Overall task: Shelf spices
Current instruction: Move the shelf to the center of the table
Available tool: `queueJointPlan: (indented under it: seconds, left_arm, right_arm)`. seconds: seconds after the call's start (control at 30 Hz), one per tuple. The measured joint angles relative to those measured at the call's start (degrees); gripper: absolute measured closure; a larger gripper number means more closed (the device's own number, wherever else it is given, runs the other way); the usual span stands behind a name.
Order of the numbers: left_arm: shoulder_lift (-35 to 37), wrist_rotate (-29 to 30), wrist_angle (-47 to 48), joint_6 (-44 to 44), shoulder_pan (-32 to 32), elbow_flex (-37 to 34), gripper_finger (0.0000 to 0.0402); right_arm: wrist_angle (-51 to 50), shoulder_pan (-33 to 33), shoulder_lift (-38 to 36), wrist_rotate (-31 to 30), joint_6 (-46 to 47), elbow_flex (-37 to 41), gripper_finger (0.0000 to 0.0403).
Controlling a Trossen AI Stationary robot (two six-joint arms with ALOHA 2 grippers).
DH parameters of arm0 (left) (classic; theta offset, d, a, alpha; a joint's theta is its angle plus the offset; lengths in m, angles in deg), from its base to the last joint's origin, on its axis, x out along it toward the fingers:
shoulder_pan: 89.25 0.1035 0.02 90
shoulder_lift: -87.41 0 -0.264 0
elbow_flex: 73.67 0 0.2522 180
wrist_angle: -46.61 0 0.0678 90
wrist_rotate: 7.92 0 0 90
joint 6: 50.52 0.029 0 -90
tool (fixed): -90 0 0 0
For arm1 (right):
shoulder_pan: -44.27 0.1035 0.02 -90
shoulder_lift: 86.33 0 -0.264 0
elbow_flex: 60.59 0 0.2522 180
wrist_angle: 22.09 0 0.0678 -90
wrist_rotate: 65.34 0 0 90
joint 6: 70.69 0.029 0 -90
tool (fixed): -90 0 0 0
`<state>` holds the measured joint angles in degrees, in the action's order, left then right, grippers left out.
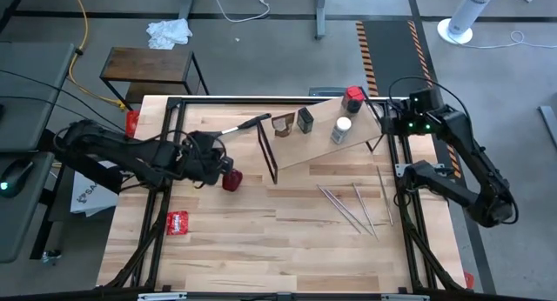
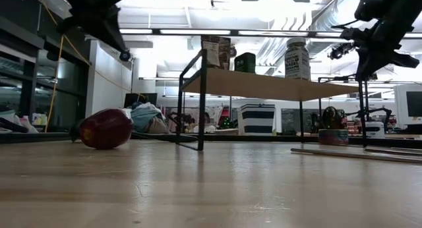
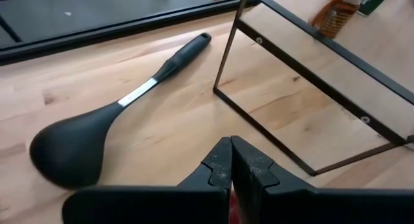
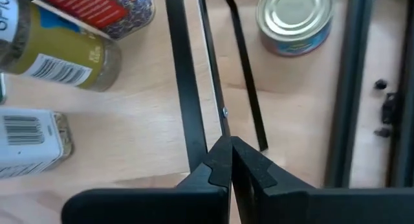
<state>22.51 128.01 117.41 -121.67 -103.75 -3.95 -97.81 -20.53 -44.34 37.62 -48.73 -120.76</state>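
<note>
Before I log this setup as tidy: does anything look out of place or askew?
Yes. The shelf sits skewed to the table's edges. A dark red, fruit-like thing lies beside the left end effector, off the shelf. A black ladle lies loose nearby.

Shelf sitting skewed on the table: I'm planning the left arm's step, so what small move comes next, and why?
Probably open the left gripper and move it to the shelf's left end: its fingers are shut, and the light-wood shelf sits skewed.

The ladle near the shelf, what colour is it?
Black, with a silver band on the handle; the ladle shows best in the left wrist view.
</note>
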Motion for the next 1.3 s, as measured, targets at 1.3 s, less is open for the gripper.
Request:
queueJointPlan:
  seconds: [1.3]
  left_arm:
    - [-0.02,-0.38,12.38,-12.25,-6.72,-0.02,0.0401]
  right_arm:
    - [7.82,54.43,2.86,-13.40,39.41,0.00,0.0403]
